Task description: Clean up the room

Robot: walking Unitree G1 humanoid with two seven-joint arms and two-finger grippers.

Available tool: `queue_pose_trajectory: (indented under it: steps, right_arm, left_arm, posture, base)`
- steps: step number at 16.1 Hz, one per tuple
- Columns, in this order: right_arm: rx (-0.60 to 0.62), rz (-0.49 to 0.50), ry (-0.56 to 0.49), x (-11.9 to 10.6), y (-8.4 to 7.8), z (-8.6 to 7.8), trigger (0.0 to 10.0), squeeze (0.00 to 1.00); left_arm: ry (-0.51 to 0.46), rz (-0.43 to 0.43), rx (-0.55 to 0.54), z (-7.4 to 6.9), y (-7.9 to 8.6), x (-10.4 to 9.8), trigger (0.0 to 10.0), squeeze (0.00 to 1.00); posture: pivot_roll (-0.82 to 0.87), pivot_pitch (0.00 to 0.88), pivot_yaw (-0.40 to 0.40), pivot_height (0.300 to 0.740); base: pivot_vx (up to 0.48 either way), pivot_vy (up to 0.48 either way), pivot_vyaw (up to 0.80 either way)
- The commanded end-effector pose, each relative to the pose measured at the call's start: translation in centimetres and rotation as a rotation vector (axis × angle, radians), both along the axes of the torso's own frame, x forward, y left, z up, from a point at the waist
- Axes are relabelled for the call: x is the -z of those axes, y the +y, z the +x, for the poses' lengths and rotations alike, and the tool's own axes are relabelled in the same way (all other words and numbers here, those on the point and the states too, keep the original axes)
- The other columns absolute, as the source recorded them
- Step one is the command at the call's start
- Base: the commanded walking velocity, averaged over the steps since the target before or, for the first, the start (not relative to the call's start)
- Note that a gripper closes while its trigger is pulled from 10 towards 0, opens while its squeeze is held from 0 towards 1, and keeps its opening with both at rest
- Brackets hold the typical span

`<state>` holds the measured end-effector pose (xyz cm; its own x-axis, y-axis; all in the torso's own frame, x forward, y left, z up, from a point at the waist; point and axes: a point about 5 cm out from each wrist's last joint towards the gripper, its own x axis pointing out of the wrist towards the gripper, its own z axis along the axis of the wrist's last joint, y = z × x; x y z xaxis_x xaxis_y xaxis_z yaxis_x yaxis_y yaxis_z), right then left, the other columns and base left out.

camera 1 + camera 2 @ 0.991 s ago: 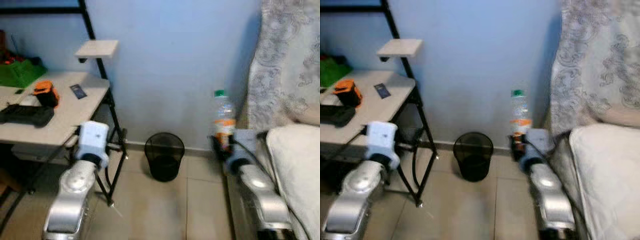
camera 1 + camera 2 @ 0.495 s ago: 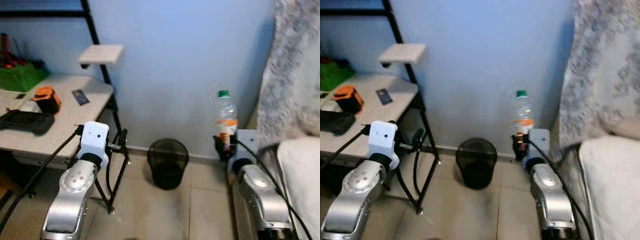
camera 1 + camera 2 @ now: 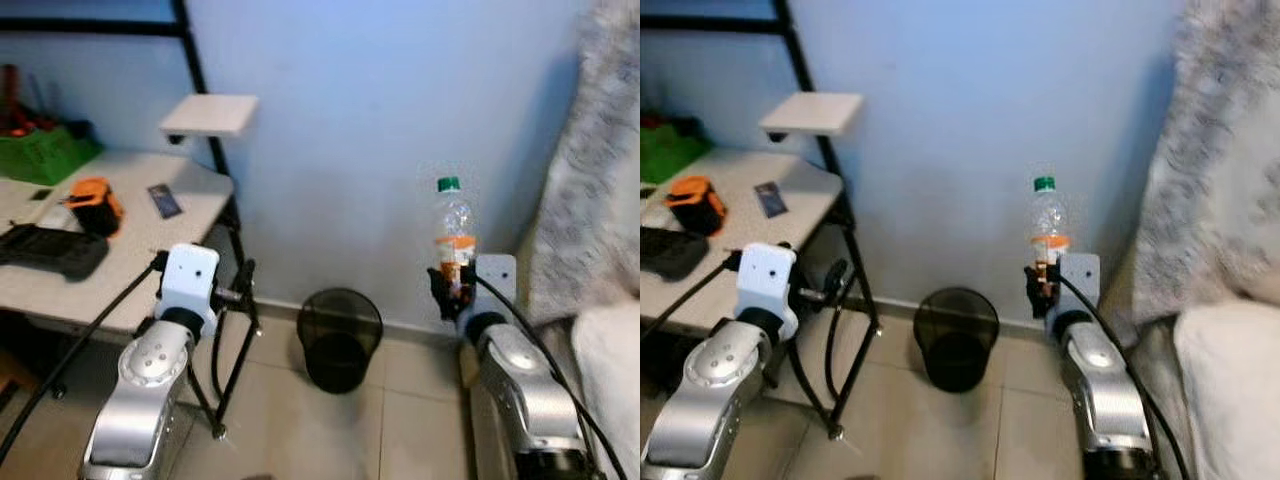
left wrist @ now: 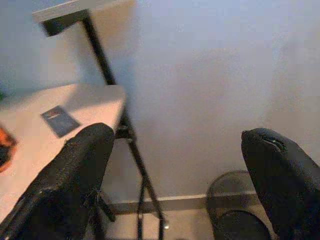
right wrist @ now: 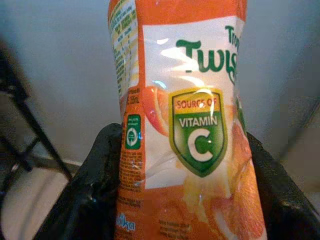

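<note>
My right gripper [image 3: 452, 292] is shut on a clear plastic bottle [image 3: 454, 230] with a green cap and an orange label, held upright to the right of the bin. The orange label [image 5: 190, 130] shows up close between the black fingers [image 5: 95, 200] in the right wrist view. A black mesh waste bin [image 3: 340, 338] stands on the tiled floor against the blue wall, left of the bottle and lower. My left gripper [image 4: 180, 185] is open, held beside the desk's black leg, with nothing between its fingers.
A white desk [image 3: 130, 250] at the left carries a black controller [image 3: 50, 250], an orange object [image 3: 92, 198], a small dark card [image 3: 165, 200] and a green box [image 3: 40, 150]. A small shelf [image 3: 210, 115] sticks out above it. A grey curtain [image 3: 590, 180] and a bed edge [image 3: 615, 360] lie at the right.
The whole picture has shifted: the camera turned left, so curtain and bed slid to the right. The right gripper still holds the bottle upright, and the left arm keeps its pose.
</note>
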<state>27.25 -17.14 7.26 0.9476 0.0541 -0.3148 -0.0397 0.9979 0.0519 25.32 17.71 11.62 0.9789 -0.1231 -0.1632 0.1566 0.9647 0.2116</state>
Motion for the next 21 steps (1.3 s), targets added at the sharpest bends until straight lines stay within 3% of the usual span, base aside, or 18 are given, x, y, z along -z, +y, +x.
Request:
queue_pose_trajectory:
  steps: [1, 13, 21]
  right_arm:
    - [-0.025, 0.007, -0.016, -0.31, 0.84, 0.28, 10.0, 0.0]
    - [-0.019, 0.032, -0.01, -0.24, 0.79, 0.3, 10.0, 0.0]
    - [-0.027, -0.004, 0.004, -0.06, 0.4, 0.37, 10.0, 0.0]
  left_arm:
    - [-0.005, 0.012, -0.013, 0.01, 0.44, -0.26, 10.0, 0.0]
    - [-0.002, 0.012, -0.006, 0.06, 0.32, -0.21, 10.0, 0.0]
    - [0.011, 0.009, -0.002, -0.16, 0.1, 0.15, 10.0, 0.0]
  posture:
    - [0.05, 0.0, 0.032, 0.74]
    - [0.04, 0.0, 0.037, 0.74]
    - [0.04, 0.0, 0.03, 0.74]
  base:
    - [0.296, 0.0, 0.0]
    - [0.3, 0.0, -0.05]
    - [0.3, 0.0, -0.1]
